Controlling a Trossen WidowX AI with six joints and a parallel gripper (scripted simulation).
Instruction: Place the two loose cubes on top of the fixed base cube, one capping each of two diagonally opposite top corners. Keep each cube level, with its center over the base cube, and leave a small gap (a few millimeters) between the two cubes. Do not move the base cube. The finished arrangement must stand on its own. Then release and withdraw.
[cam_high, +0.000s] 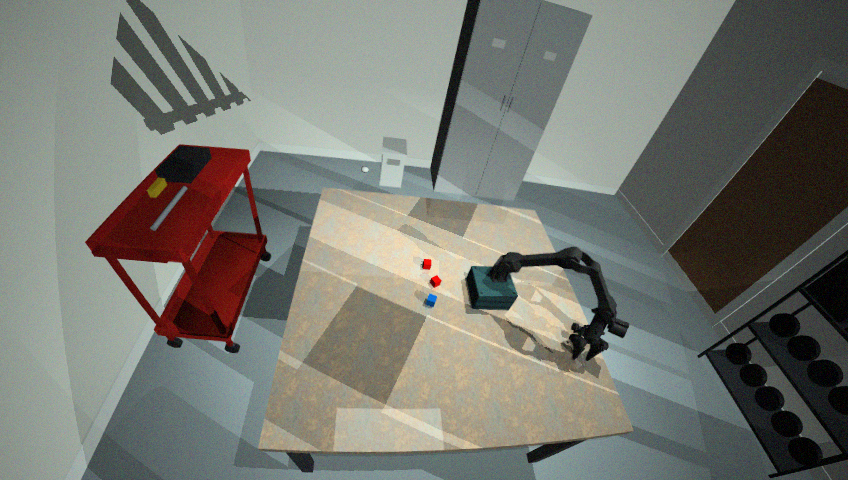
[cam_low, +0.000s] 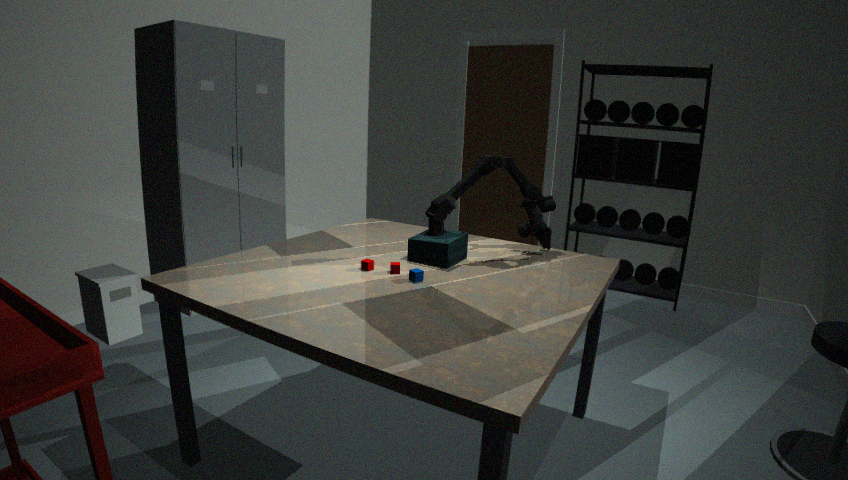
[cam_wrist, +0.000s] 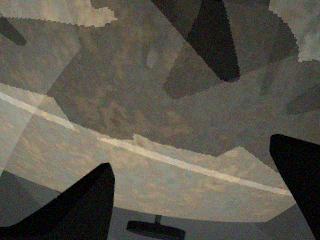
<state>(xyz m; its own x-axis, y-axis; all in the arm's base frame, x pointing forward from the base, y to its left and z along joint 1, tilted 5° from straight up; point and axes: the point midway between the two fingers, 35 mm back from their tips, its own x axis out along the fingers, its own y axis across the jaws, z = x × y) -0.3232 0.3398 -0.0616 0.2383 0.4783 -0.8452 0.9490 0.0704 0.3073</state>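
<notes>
On the counter (cam_high: 368, 380) we see three small cubes in a loose line: the far red cube (cam_high: 426, 263), the near red cube (cam_high: 435, 280) and the blue cube (cam_high: 431, 300). We cannot tell which is the fixed base. To their right, past the teal mount block (cam_high: 491, 287), our gripper (cam_high: 586, 349) hangs with jaws apart, holding nothing. A long reach risks nudging the base or clipping a neighbouring cube.

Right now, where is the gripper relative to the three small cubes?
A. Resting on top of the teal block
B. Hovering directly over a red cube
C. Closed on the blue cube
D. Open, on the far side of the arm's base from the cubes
D: the gripper hangs open and empty past the teal block, well away from the cubes: blue cube and the two red cubes.
</notes>
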